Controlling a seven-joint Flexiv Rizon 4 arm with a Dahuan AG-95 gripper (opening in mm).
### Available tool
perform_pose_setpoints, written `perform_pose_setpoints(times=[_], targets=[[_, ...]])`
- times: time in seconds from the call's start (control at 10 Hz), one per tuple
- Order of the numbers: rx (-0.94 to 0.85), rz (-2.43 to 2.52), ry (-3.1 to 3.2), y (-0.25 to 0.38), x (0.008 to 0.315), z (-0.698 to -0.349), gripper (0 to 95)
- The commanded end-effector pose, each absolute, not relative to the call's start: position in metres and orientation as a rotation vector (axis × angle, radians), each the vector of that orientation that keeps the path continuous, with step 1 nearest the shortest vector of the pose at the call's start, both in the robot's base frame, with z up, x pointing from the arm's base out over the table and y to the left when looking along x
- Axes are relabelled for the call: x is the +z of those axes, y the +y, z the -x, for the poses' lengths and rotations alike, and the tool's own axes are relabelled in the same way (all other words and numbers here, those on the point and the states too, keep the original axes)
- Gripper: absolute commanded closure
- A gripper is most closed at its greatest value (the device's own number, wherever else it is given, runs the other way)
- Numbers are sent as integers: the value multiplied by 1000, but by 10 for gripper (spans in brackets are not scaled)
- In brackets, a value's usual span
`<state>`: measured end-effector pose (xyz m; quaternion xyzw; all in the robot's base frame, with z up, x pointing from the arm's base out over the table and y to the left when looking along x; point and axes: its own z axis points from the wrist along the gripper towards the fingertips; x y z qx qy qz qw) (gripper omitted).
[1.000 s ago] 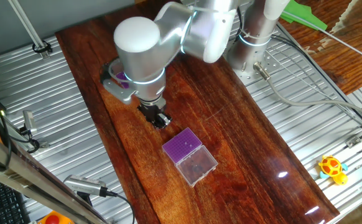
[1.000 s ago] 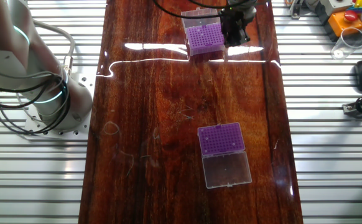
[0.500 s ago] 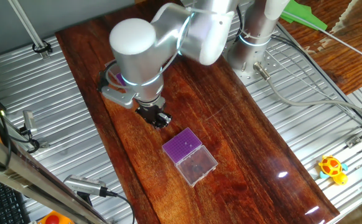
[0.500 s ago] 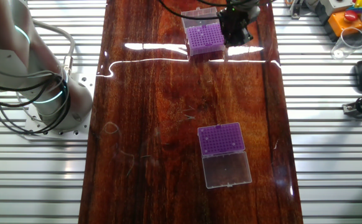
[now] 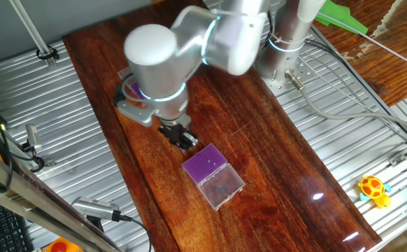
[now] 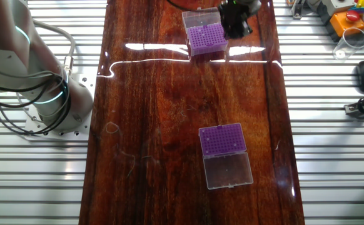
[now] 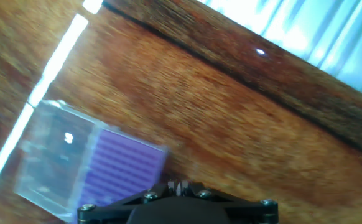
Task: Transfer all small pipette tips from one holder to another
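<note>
Hand (image 5: 183,140) nearer front holder (image 5: 213,174) now.

One fixed view looks steeply down on the wooden desk (image 5: 287,161) from fairly far, with the arm's base (image 5: 284,49) near 1 o'clock and the board running from 11 toward 5 o'clock. The other fixed view looks almost straight down from the opposite side, with the base (image 6: 50,103) at 9 o'clock; both share the desk and the two purple tip boxes (image 6: 222,140). The blurred hand view sits close above the wood, one box (image 7: 100,168) at 8 o'clock.
</note>
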<state>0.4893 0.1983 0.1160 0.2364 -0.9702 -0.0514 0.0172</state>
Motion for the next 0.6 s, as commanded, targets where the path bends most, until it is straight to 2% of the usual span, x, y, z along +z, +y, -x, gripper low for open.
perform_pose_setpoints(times=[0.1, 0.6], targets=[[-138, -679, -3036, 217, 112, -484, 950], [-122, -667, -3053, 221, 97, -487, 950]])
